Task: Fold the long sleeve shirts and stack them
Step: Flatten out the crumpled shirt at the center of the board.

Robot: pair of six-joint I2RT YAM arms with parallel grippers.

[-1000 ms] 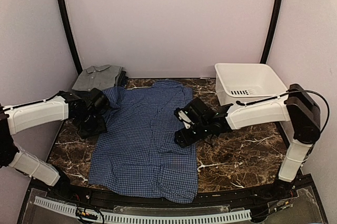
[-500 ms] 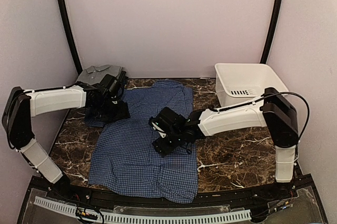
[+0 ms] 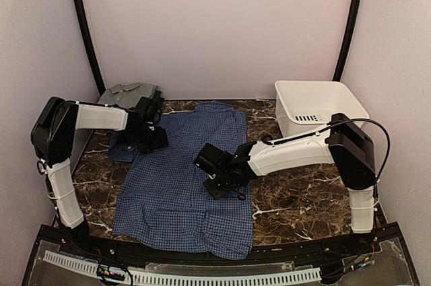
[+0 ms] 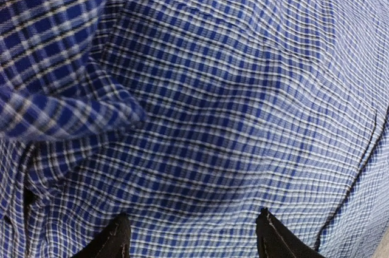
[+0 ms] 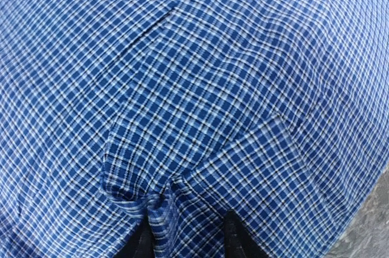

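Right claw (image 5: 185,241) is nearly closed on a raised pleat of the blue shirt (image 3: 178,192). In the right wrist view a ridge of checked cloth is gathered up between its two dark fingertips (image 5: 141,244), just below what looks like a stitched pocket. From above, this claw sits on the shirt's right half, about midway along its length and near the cloth's edge.

Left claw (image 4: 194,240) stands partly open, its fingertips (image 4: 115,238) well apart over nearly flat cloth, with no fabric pinched between them. I cannot tell whether the tips touch the cloth. A loose fold of the same fabric lies to the left in that view. Seen from above, the left claw is at the shirt's far left corner, by the bunched sleeve.

The blue shirt lies spread out on the dark marbled table (image 3: 303,198), with its collar toward the back wall. The grey shirt (image 3: 124,96) lies folded at the back left corner, just beyond the left claw. A white tub (image 3: 296,119) stands at the back right, apart from both shirts.
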